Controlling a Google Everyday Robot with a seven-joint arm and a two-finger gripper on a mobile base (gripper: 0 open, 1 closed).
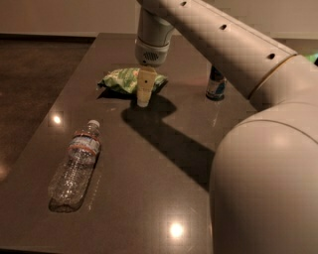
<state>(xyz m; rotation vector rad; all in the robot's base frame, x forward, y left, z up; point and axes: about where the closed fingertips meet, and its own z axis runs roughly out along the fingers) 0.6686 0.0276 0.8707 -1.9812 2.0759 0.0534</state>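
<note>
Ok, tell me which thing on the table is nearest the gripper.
The green snack bag: the gripper hangs right at its front edge; the bottle and can sit well apart.

My hand hangs over the far half of a dark brown, glossy desk. Its top throws back small round spots of light, one near the front edge and one at the left side. Left of the desk lies a dark floor, and behind it a pale wall runs across the top of the view.
</note>
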